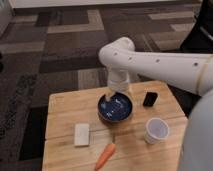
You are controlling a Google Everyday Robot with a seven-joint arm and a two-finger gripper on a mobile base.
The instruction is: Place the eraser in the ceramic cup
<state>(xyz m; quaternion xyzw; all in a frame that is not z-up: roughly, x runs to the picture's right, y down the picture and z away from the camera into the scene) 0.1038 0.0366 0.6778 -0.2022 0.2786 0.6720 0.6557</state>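
The eraser (149, 98) is a small black block standing on the wooden table (65, 107), right of the blue bowl. The white ceramic cup (157, 130) stands upright near the table's right front, below the eraser. My gripper (117, 96) hangs from the white arm directly over the far rim of the blue bowl (115, 109), left of the eraser and apart from it. Its fingers are spread, so it is part open, with a clear jar between them.
A pale beige block (81, 134) lies at the table's left front. An orange carrot (105, 156) lies near the front edge. My white arm (160, 65) spans the right side above the table. Patterned carpet surrounds the table.
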